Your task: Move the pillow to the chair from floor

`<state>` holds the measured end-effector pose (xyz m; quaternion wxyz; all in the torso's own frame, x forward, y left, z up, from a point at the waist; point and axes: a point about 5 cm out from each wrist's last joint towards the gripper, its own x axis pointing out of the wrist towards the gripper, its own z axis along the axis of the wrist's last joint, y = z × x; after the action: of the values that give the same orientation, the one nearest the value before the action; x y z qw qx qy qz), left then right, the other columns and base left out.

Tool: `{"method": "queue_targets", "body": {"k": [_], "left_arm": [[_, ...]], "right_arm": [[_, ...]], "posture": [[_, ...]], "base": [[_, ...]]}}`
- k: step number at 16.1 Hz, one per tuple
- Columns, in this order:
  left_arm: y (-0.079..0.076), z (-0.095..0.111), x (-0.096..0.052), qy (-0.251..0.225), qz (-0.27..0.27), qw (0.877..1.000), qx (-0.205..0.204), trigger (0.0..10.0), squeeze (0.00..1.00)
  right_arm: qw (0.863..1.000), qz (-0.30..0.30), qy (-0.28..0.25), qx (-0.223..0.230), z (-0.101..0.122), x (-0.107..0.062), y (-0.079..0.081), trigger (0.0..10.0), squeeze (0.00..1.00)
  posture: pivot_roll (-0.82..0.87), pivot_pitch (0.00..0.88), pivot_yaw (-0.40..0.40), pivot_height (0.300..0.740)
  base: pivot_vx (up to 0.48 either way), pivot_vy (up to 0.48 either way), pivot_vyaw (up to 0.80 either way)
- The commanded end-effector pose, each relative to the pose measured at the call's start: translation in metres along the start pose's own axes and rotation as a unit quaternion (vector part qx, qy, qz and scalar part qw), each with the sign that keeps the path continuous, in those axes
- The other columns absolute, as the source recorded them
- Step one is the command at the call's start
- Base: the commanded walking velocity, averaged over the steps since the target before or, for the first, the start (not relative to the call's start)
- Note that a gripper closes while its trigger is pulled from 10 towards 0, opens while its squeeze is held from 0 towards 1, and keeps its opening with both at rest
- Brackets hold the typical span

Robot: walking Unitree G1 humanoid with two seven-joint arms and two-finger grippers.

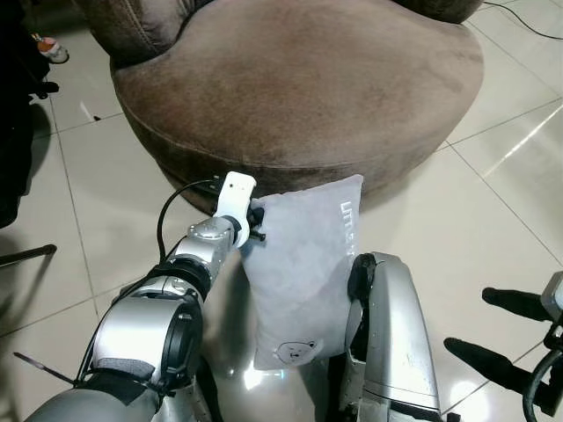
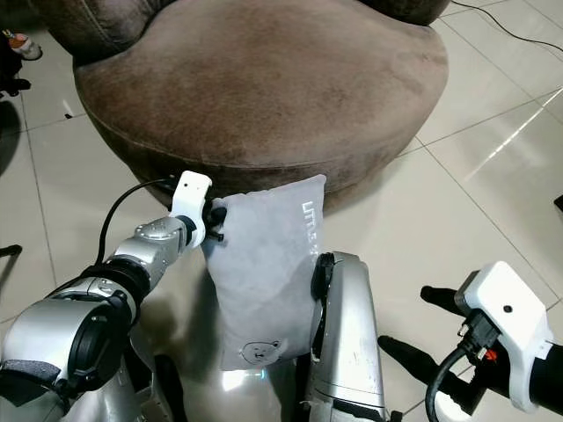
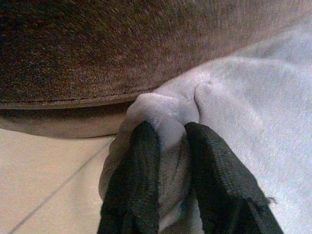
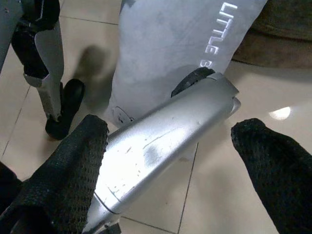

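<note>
The left pincer (image 3: pixel 168 146) pinches the pillow's (image 1: pixel 303 272) top left corner; it hangs long axis down, just before the chair (image 1: pixel 299 79), seat beyond and above. Right pincer (image 4: pixel 170 170) spread, idle.

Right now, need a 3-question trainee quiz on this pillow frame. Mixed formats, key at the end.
1. True or false: the left gripper is shut on a corner of the grey pillow.
2. Multiple choice: the right gripper is A) open and holding nothing, B) clamped on the pillow, C) resting on the seat of the brown chair.
3. Fill in: the pillow hangs in front of the chair, above the tiled ____.

Key: 1 true; 2 A; 3 floor.
</note>
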<state>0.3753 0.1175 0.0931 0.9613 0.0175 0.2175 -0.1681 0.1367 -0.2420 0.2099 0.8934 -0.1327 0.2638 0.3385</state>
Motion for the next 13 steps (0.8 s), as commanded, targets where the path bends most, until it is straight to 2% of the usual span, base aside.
{"method": "queue_targets", "body": {"k": [1,2,3,4,5,6,7,8,9,10,11,12,13], "left_arm": [[-0.008,0.022,0.002,-0.049,-0.024,0.998,-0.03,0.0,0.0],[-0.008,0.027,0.002,-0.06,-0.026,0.997,-0.039,0.0,0.0],[-0.006,0.045,0.001,-0.11,-0.03,0.991,-0.074,0.0,0.03],[-0.004,0.063,-0.002,-0.166,-0.038,0.976,-0.134,0.0,0.04],[0.0,0.076,-0.005,-0.206,-0.036,0.962,-0.173,0.0,0.03],[0.007,0.094,-0.01,-0.258,-0.034,0.936,-0.237,0.0,0.03],[0.014,0.105,-0.014,-0.294,-0.033,0.902,-0.315,0.0,0.03],[0.017,0.109,-0.016,-0.304,-0.035,0.883,-0.357,0.0,0.03],[0.015,0.105,-0.014,-0.287,-0.028,0.894,-0.343,0.0,0.02],[0.011,0.098,-0.01,-0.251,-0.007,0.927,-0.277,0.0,0.0],[0.006,0.087,-0.006,-0.193,0.027,0.97,-0.143,10.0,0.0],[0.004,0.083,-0.004,-0.168,0.043,0.982,-0.077,10.0,0.0],[-0.007,0.065,0.001,-0.09,0.044,0.969,0.228,10.0,0.0]], "right_arm": [[1.0,0.001,0.001,0.008,-0.003,0.004,0.0,10.0,0.0],[1.0,0.002,-0.001,0.008,-0.004,0.006,0.0,10.0,0.0],[1.0,0.004,-0.008,0.008,-0.004,0.011,0.0,10.0,0.0],[1.0,0.005,-0.012,0.009,-0.003,0.014,-0.001,10.0,0.0],[1.0,0.005,-0.014,0.008,-0.003,0.014,-0.001,10.0,0.0],[1.0,0.006,-0.016,0.007,-0.002,0.015,-0.001,10.0,0.0],[1.0,0.007,-0.018,0.007,-0.002,0.017,-0.003,10.0,0.0],[1.0,0.008,-0.019,0.005,-0.001,0.019,-0.003,10.0,0.0],[1.0,0.009,-0.02,0.003,-0.001,0.021,-0.004,10.0,0.0],[1.0,0.007,-0.023,0.002,0.0,0.022,-0.005,10.0,0.0],[1.0,0.006,-0.026,0.002,0.0,0.024,-0.005,10.0,0.0],[1.0,0.006,-0.026,0.001,0.0,0.024,-0.005,10.0,0.0],[1.0,0.008,-0.027,0.003,-0.001,0.026,-0.004,10.0,0.0]], "posture": [[-0.6,0.2,-0.015,0.386],[-0.58,0.195,-0.011,0.386],[-0.57,0.187,-0.005,0.386],[-0.57,0.177,-0.004,0.386],[-0.57,0.172,-0.006,0.386],[-0.57,0.166,-0.009,0.386],[-0.57,0.159,-0.01,0.386],[-0.56,0.157,-0.01,0.386],[-0.56,0.153,-0.009,0.386],[-0.56,0.151,-0.007,0.386],[-0.55,0.151,-0.003,0.386],[-0.55,0.151,-0.003,0.386],[-0.54,0.159,-0.003,0.386]], "base": [[0.0,0.0,0.0],[0.0,0.0,0.0],[0.0,0.0,0.0],[0.0,0.0,0.0],[0.0,0.0,0.0],[0.0,0.0,0.0],[0.0,0.0,0.0],[0.0,0.0,0.0],[0.0,0.0,0.0],[0.0,0.0,0.0],[0.0,0.0,0.0],[0.0,0.0,0.0],[0.0,0.0,0.0]]}}
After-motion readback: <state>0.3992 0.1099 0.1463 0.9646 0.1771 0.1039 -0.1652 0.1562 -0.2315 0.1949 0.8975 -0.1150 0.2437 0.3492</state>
